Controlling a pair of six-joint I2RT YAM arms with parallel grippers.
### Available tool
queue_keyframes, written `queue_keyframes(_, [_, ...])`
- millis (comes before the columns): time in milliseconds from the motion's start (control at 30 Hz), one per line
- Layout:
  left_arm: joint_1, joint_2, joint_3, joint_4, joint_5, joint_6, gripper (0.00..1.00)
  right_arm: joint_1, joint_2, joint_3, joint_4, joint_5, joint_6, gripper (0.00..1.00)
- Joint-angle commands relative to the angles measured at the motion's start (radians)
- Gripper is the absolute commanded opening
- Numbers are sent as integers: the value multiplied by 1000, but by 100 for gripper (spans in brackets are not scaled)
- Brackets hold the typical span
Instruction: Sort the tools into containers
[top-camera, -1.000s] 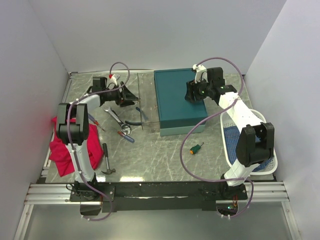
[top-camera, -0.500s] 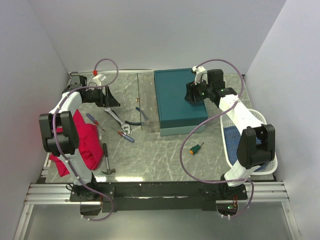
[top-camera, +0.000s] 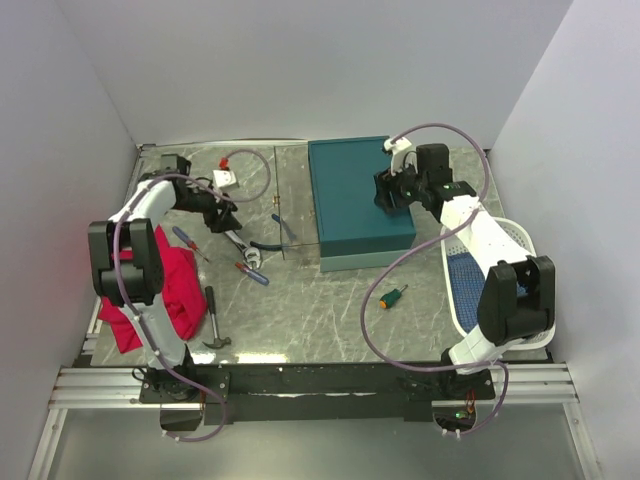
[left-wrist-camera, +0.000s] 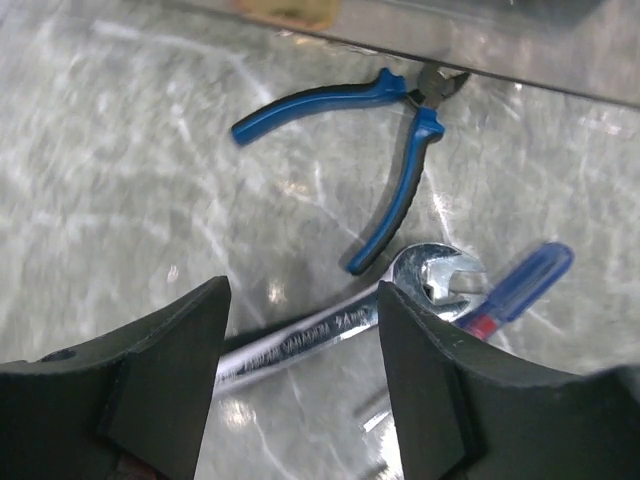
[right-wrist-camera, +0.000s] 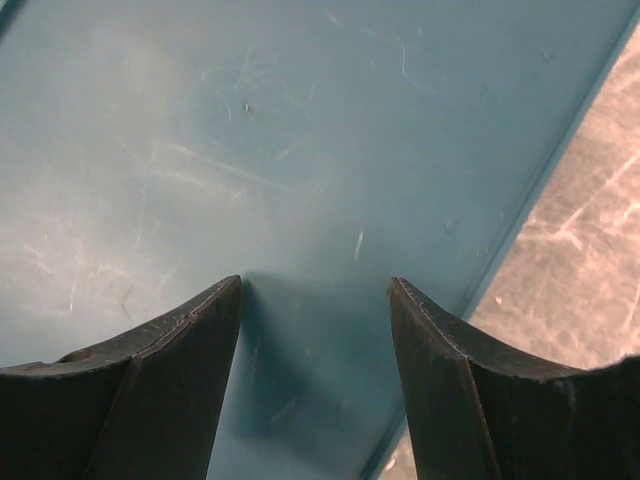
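My left gripper (top-camera: 224, 214) is open and empty, low over the silver wrench (left-wrist-camera: 325, 332), whose shaft shows between its fingers. The blue-handled pliers (left-wrist-camera: 398, 150) and the red-and-blue screwdriver (left-wrist-camera: 520, 288) lie just beyond. From above I see the wrench (top-camera: 238, 240), the pliers (top-camera: 272, 236), that screwdriver (top-camera: 252, 273), the black-handled hammer (top-camera: 212, 320) and the stubby orange-and-green screwdriver (top-camera: 392, 296) on the table. My right gripper (top-camera: 386, 196) is open and empty, just above the shut lid of the teal box (top-camera: 355, 195), which fills the right wrist view (right-wrist-camera: 300, 140). The white basket (top-camera: 500, 235) is at the right.
A red cloth (top-camera: 172, 290) lies beside the left arm's base. A second small screwdriver (top-camera: 186, 240) lies near it. A clear panel (top-camera: 295, 195) stands against the box's left side. Grey walls close in on the left, back and right.
My left gripper went out to the far left, then came back right and lower over the wrench. My right gripper has hardly moved over the box lid.
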Motion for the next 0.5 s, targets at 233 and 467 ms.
queue_keyframes(233, [-134, 23, -82, 141, 16, 208, 67, -2, -42, -65, -176, 94, -30, 68])
queue_keyframes(467, [-156, 98, -32, 25, 5, 322, 62, 0, -39, -46, -193, 126, -37, 69])
